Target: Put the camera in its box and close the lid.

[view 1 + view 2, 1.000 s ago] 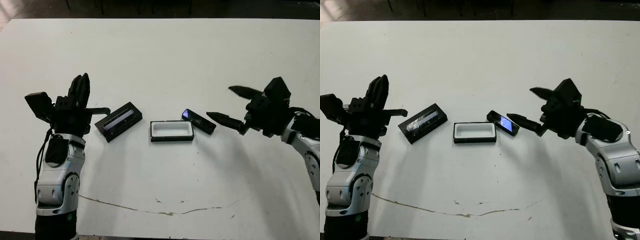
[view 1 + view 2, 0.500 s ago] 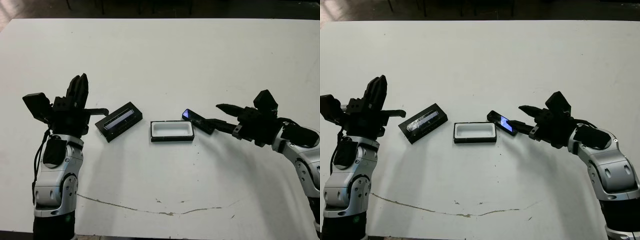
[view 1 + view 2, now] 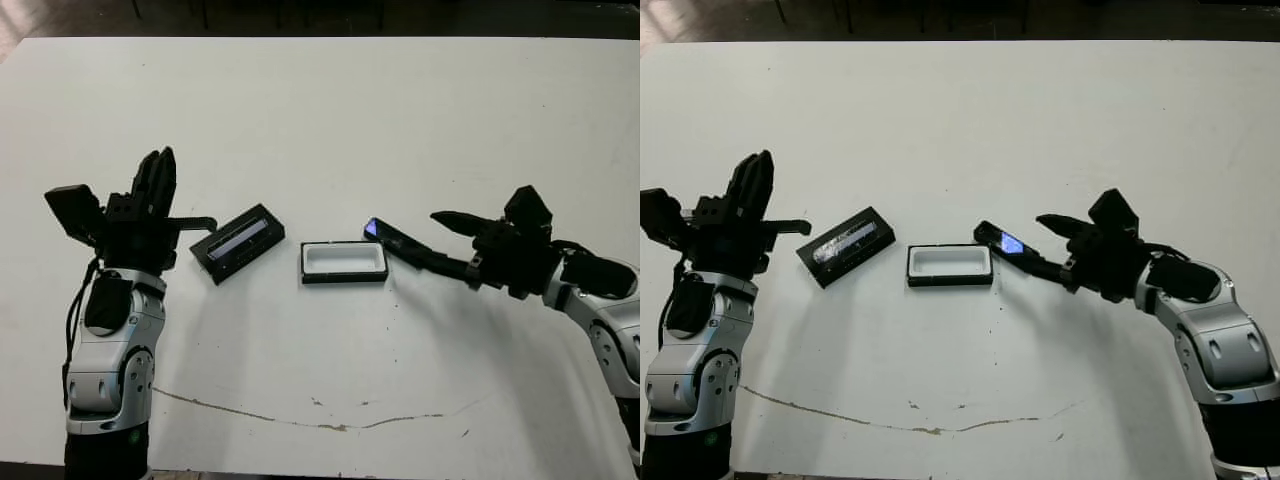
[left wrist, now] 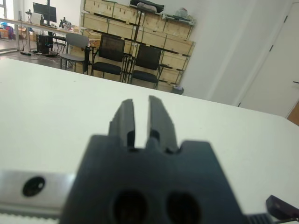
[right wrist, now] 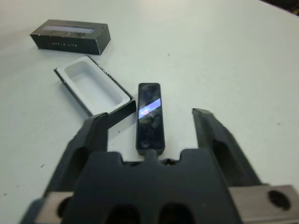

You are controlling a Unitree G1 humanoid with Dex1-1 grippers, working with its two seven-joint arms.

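Right arm reaches low, fingers (image 5: 98, 135) straddling the camera (image 5: 150, 116).

The surface (image 3: 330, 120) was white and matte, reaching a dark edge at the far side. Three things lay directly on it in a loose row. The box (image 3: 343, 261) sat open near the middle, its white lining facing up, long sides running across the surface. To the robot's left of the box, a little apart from it, lay the lid (image 3: 237, 243), angled, its pale strip showing on top. To the robot's right of the box, just beside its far right corner, lay the camera (image 3: 392, 240), also angled, its blue-purple lens end nearest the box. Nearer the robot than the box, a thin wavy brownish line (image 3: 330, 422) crossed the surface.
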